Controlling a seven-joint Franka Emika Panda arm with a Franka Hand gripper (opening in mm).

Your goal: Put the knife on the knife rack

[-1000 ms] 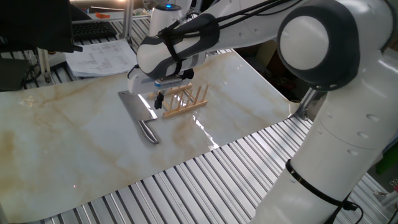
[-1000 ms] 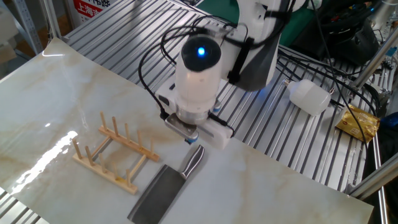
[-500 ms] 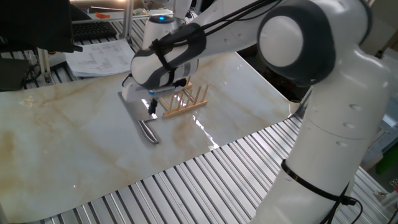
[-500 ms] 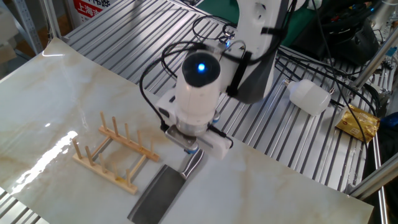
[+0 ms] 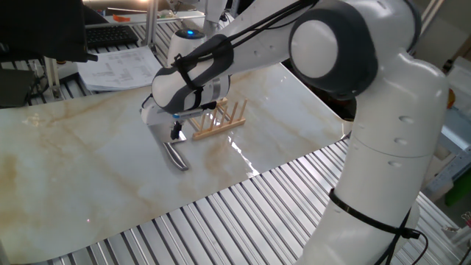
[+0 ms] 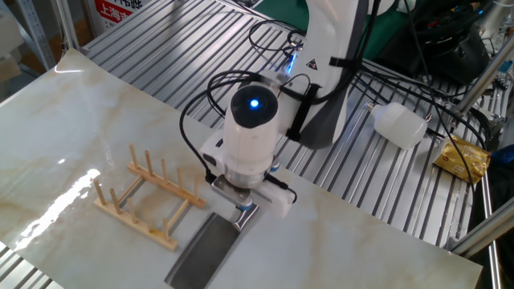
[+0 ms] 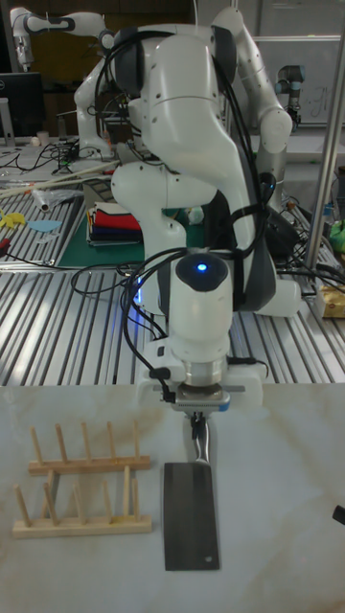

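- Since a second ago the arm has dropped and shifted only slightly, over the knife handle; knife and rack unmoved.
- Nearest in the tall fixed view: knife (image 7: 191, 512) flat on the marble-pattern surface (image 7: 278, 536), broad rectangular grey blade toward the camera, small hole near its front corner, rounded shiny handle pointing away at the robot.
- Just left of the blade, not touching: knife rack (image 7: 80, 484), two light-wood rails with thin upright dowel pegs.
- Next back: fingers (image 7: 198, 419) right over the handle; they are closed, not gripping it.
- One fixed view shows dark fingers (image 5: 176, 133) hanging above the handle of the knife (image 5: 175, 155), blade mostly hidden under the arm; rack (image 5: 218, 121) behind.
- The other fixed view shows knife (image 6: 207, 245) beside rack (image 6: 147, 195), fingers (image 6: 244, 212) covered by the white wrist with its lit blue ring.
- Farther back in that view: ribbed metal table, white plastic bottle (image 6: 399, 124), gold packet (image 6: 465, 158).
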